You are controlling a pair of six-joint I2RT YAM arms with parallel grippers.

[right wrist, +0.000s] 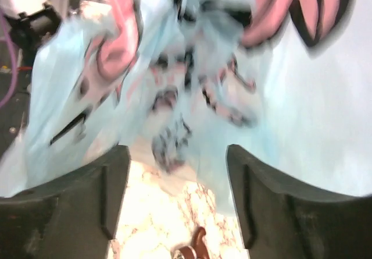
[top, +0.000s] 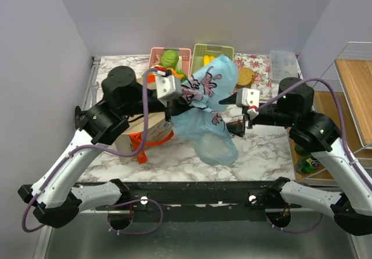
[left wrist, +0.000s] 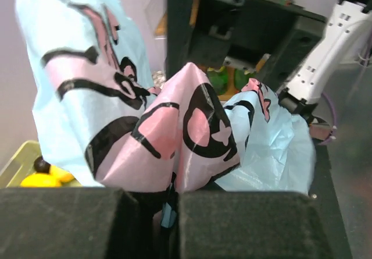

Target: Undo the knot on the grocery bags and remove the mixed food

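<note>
- Marbled desk (top: 174, 160) fills the space between plain pale walls, with both arms bolted at its near edge.
- Nearest on the left side stands a beige tote (top: 148, 132) with orange straps. It sits low and is where the left arm takes the bag next.
- Just beyond it, the light blue bag (top: 212, 125) hangs lifted over the middle of the desk. Its long axis runs from a rounded bottom on the near side up to a peak on the far side.
- The left claw (left wrist: 177, 209) is pressed together on a fold of the bag's printed plastic at the upper left edge, so this arm carries the bag.
- The right claw (right wrist: 177, 201) stands with its fingers apart and nothing between them, only desk showing through the gap.
- The bag lies straight ahead of the right claw and just beyond its fingertips, on the side towards the left arm.
- A crumpled bunch of plastic faces the right claw, but the view is blurred and I cannot tell whether it is the knot.
- My judgement is that the left claw has to carry the bag to the tote and let go while the free right one stays clear.
- Farthest back, a green cabbage (top: 170, 57) sits in a pink basket (top: 157, 52).
- Next to it, yellow bananas (top: 211, 57) lie in a green basket (top: 200, 48).
</note>
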